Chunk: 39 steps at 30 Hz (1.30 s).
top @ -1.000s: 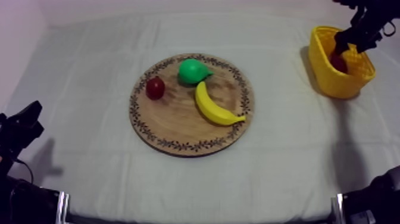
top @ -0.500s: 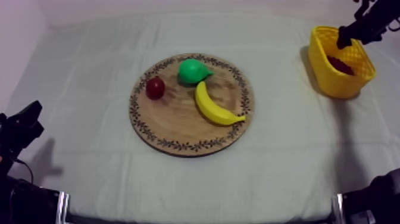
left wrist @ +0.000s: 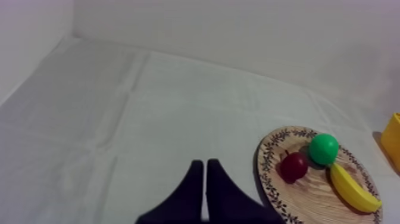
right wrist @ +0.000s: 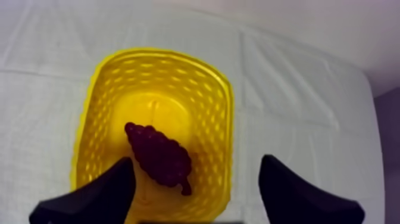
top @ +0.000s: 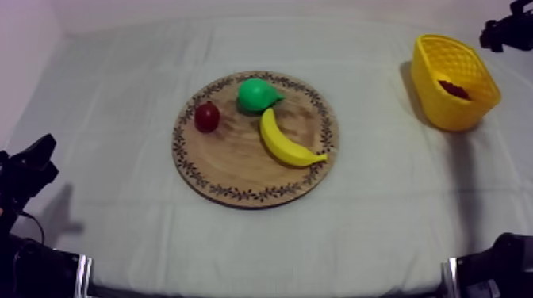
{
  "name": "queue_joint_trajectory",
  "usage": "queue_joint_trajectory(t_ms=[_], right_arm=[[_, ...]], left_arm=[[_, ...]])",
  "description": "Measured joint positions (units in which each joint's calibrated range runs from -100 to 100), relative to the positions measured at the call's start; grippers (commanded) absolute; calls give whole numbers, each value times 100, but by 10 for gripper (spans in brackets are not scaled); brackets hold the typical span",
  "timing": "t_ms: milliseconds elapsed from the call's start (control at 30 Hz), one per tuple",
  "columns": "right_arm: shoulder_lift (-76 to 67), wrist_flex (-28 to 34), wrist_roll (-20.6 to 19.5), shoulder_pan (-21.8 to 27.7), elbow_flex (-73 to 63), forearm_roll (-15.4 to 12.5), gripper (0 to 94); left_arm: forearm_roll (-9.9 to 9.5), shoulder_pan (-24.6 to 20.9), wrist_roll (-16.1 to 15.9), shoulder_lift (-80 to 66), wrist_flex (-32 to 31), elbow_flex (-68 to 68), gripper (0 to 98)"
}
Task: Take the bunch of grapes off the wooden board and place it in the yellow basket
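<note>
The dark purple bunch of grapes (right wrist: 158, 156) lies on the floor of the yellow basket (right wrist: 161, 55), and from above the grapes (top: 454, 89) show inside the basket (top: 432, 91) at the far right of the table. My right gripper (right wrist: 196, 162) hangs open above the basket with nothing between its fingers (right wrist: 89, 199); in the top view it (top: 504, 33) is up beyond the basket's far right side. My left gripper (left wrist: 205, 179) is shut on nothing, low at the table's near left (top: 32, 162), well away from the round wooden board (top: 238, 170).
On the board sit a green pear (top: 258, 95), a small red fruit (top: 207, 116) and a banana (top: 289, 141). The left wrist view has the board (left wrist: 265, 156), pear (left wrist: 324, 149), red fruit (left wrist: 294, 167), banana (left wrist: 354, 189) and a basket edge (left wrist: 393, 140).
My right gripper has lifted out of the basket and drawn back toward the far right, leaving the grapes lying inside. The left arm has not moved.
</note>
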Motion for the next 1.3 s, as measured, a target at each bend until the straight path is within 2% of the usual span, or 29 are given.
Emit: queue_joint_trajectory(t_ms=[300, 667, 933, 1167, 1300], right_arm=[[-1656, -606, 126, 15, 1424, -107, 493], [-3769, -1245, 24, -184, 3480, -129, 458], [-5361, -1590, -29, -419, 4936, -290, 310], [-6658, -1722, 196, -534, 6051, -578, 85], [-7289, -1720, 216, -589, 6481, -600, 25]], left_arm=[[0, 0, 0, 0, 0, 0, 1], [0, 0, 0, 0, 0, 0, 1], [0, 0, 0, 0, 0, 0, 1], [0, 0, 0, 0, 0, 0, 1], [0, 0, 0, 0, 0, 0, 1]])
